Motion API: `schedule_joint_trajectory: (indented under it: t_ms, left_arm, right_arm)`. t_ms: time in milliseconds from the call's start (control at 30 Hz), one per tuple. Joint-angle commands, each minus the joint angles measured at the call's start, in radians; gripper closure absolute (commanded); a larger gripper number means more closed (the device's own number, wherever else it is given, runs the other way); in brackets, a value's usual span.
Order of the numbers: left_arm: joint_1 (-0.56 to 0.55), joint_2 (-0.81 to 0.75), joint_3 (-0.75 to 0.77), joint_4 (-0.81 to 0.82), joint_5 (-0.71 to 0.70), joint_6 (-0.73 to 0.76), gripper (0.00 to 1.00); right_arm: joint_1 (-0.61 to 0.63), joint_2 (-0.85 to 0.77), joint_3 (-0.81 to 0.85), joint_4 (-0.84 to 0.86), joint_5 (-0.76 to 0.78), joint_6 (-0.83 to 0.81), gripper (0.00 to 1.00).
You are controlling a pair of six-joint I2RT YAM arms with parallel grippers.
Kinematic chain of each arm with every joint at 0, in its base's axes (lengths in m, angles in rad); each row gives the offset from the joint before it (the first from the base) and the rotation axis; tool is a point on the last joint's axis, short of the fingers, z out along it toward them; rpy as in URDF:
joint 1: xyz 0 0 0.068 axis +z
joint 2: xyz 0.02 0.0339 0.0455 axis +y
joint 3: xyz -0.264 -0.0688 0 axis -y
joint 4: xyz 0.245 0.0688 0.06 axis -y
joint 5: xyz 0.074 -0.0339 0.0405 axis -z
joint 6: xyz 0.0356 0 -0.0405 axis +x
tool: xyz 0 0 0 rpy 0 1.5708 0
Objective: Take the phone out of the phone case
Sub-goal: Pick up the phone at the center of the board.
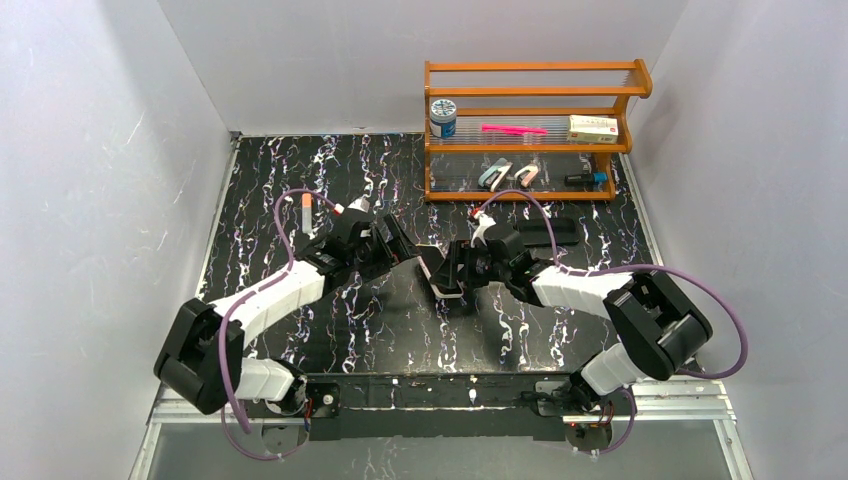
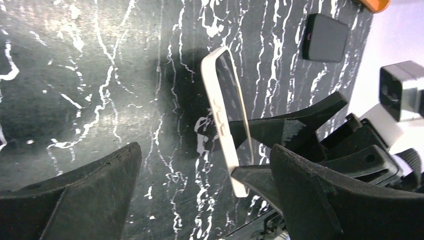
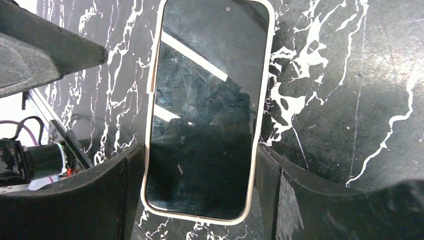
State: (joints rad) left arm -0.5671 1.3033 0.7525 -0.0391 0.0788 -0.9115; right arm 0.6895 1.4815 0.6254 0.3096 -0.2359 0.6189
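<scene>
Right gripper (image 3: pixel 197 172) clamps the phone (image 3: pixel 207 100) across its width, with one black finger (image 3: pixel 100 200) pressed to each long side near one end of the handset. The phone sits inside its white case (image 3: pixel 151 115), whose rim runs all round the dark, reflective screen. The screen faces the right wrist camera. From the left wrist the cased phone shows edge-on and tilted, with button shapes moulded into the case's side. Whether its lower end touches the table (image 1: pixel 400 335) cannot be told.

Left gripper (image 2: pixel 205 152) faces the phone from the opposite side. Its jaws are spread wide with nothing between them, and both fingers stand apart from the case. In the top view the two grippers meet near the middle of the black, white-veined table, with the phone between them.

Farther back, a flat black rectangular object (image 2: pixel 325 37) lies on the table. Behind it, against the far wall, stands a wooden rack (image 1: pixel 530 92). Its middle shelf holds a blue-lidded jar (image 1: pixel 442 117), a pink item (image 1: pixel 513 129) and a small box (image 1: pixel 592 127).
</scene>
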Motion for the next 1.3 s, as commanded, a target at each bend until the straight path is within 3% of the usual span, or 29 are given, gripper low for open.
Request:
schedule_joint_trajectory:
  t_ms: [0,133,333,467,667,900,1000,1067,1133,1267]
  left_arm:
    - [-0.004,0.04,-0.005,0.095,0.051,-0.111,0.04]
    - [-0.01,0.107,0.003,0.134,0.081,-0.157,0.09]
    - [-0.026,0.183,0.013,0.197,0.118,-0.197,0.24]
    - [-0.034,0.187,0.013,0.222,0.122,-0.202,0.4]
    - [-0.034,0.166,-0.019,0.277,0.107,-0.208,0.76]
    - [-0.031,0.122,-0.046,0.301,0.079,-0.189,1.0]
    - [-0.016,0.068,-0.068,0.313,0.063,-0.166,1.0]
    - [0.007,0.018,-0.092,0.328,0.052,-0.157,1.0]
    - [0.046,-0.022,-0.126,0.362,0.056,-0.168,1.0]
    - [0.112,-0.099,-0.227,0.5,0.104,-0.207,1.0]
  right_arm:
    - [0.016,-0.003,0.003,0.171,-0.02,0.058,0.99]
    - [0.03,0.0,0.002,0.189,-0.004,0.061,0.99]
    - [0.055,0.007,0.004,0.205,0.013,0.054,0.99]
    - [0.064,0.007,0.001,0.216,0.019,0.05,0.99]
    - [0.067,-0.009,-0.019,0.259,0.008,0.056,0.99]
    - [0.065,-0.009,-0.017,0.307,-0.014,0.065,0.99]
    - [0.064,-0.018,-0.028,0.359,-0.026,0.087,0.83]
    - [0.06,-0.023,-0.024,0.375,-0.05,0.093,0.58]
    - [0.054,-0.026,-0.017,0.391,-0.091,0.103,0.4]
    - [0.031,-0.03,-0.032,0.459,-0.16,0.145,0.21]
